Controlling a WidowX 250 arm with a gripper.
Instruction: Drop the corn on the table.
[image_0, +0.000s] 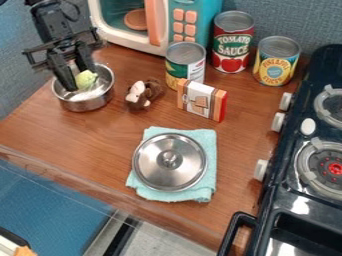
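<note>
The brown wooden table (100, 140) spreads beneath the pincer (80, 81) and toward the camera. The black stove (275, 196) stands well apart from the pincer, along the view's right side. The teal-and-white toy microwave (163, 25) is beyond the pincer and to its right in the view. The black arm (52, 21) enters at the upper left and slopes down, tipped slightly rightward, its wrist above the pot and the pincer pointing steeply into it; I cannot tell whether the pincer is spread or pinching. The light-blue cloth (204, 194) lies nearer the camera than the pincer and to its right, with the metal lid (157, 172) on top. Beyond the pincer, well to its right, stand the tomato sauce can (234, 45), the pineapple can (275, 60) and a third can (186, 62). The metal pot (88, 106) is around the pincer's lower end. The small upright box (202, 101) is farther right, past the brown-and-white toy (152, 90) near the pot. The yellow-green corn (85, 79) is in the pot, right at the pincer's tip.
</note>
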